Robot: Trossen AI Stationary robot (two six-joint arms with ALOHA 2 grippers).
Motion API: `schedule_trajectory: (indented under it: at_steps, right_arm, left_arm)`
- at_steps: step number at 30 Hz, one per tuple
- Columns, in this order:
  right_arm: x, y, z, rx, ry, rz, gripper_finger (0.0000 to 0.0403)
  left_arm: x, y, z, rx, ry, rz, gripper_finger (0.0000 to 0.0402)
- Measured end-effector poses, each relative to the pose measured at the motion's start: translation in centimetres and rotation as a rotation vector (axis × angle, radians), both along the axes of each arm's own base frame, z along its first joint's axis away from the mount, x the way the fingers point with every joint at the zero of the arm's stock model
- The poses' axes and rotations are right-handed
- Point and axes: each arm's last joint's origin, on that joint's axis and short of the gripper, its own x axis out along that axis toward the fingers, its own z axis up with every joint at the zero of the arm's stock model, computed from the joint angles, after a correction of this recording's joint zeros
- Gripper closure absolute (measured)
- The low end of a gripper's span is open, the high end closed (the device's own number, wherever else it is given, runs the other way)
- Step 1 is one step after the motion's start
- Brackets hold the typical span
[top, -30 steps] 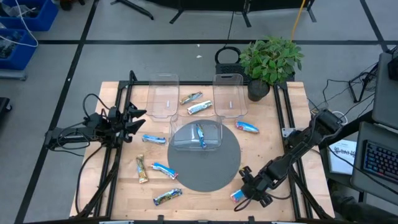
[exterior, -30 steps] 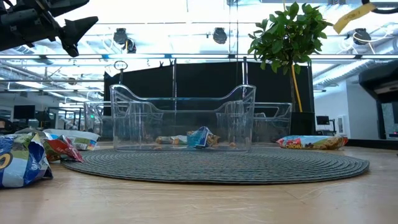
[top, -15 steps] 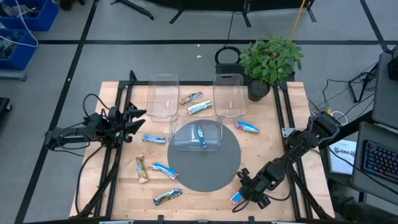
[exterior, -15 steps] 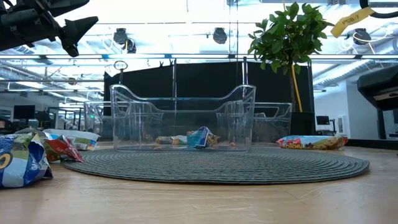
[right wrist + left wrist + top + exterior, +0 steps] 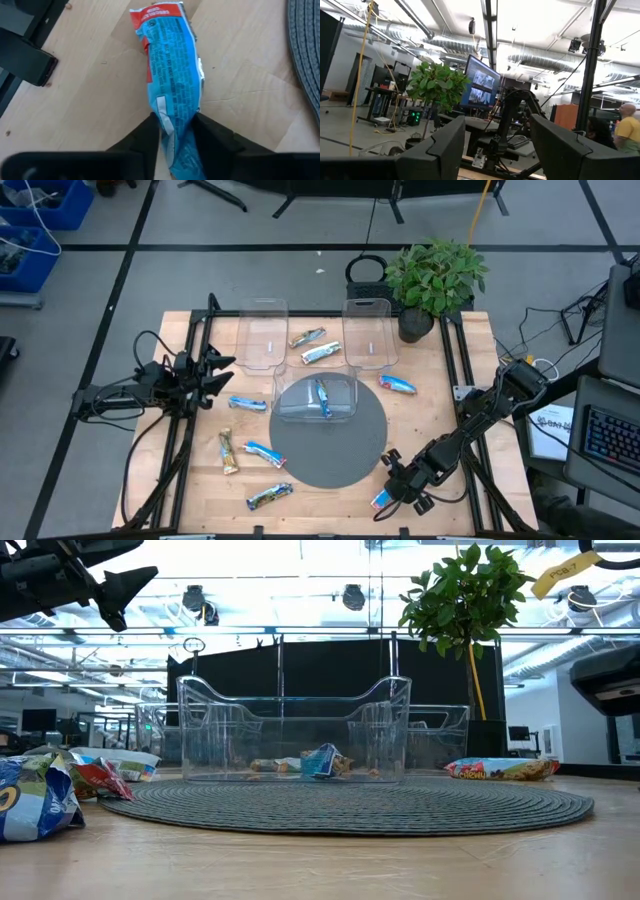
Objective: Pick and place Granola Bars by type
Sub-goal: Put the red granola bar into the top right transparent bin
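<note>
Several foil-wrapped granola bars lie flat on the wooden table, among them two (image 5: 307,337) (image 5: 321,353) between the far bins, a tan one at the left and a blue one. Another bar (image 5: 321,398) lies in the clear bin (image 5: 345,408) on the grey round mat (image 5: 330,465). My right gripper (image 5: 176,127) is shut on a bright blue bar (image 5: 380,499) near the table's front right. My left gripper (image 5: 497,145) hangs open, raised over the table's left side (image 5: 225,370). My right gripper pinches the blue bar between its two fingers at the end nearest the gripper (image 5: 175,120), one finger on each long side. The fingers slant down from the table's right. The wrapper is squeezed narrow between them. The rest of the bar (image 5: 167,60) lies flat on the wood.
Two clear bins (image 5: 262,335) (image 5: 366,332) stand at the far edge, with a potted plant (image 5: 435,275) at the far right corner. Black frame rails (image 5: 458,370) run along both sides. A bar (image 5: 397,385) lies right of the mat, and others (image 5: 269,496) lie front left.
My right gripper has drawn its fingers together around the blue bar at the front right, staying in place. The bar remains on the table.
</note>
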Motion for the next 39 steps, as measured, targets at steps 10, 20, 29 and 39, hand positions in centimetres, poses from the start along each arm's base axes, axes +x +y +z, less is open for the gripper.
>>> schedule_trajectory:
  at_steps: [10,20,29,39]
  right_arm:
    - [0.0,0.0,0.0,-0.001,-0.002,-0.002,0.0395]
    - [-0.3,-0.7,1.1,-0.037,0.003,-0.016,0.04]
    - [0.2,-3.1,7.6,-0.05,0.002,-0.078,0.0402]
    - [1.9,-6.6,16.1,-0.145,-0.053,-0.255,0.0403]
  left_arm:
    - [0.0,0.0,0.0,0.0,0.0,0.0,0.0176]
    - [0.0,0.0,0.0,0.0,0.0,0.0,0.0176]
    - [0.0,0.0,0.0,0.0,0.0,0.0,0.0176]
    - [0.0,0.0,0.0,0.0,0.0,0.0,0.0176]
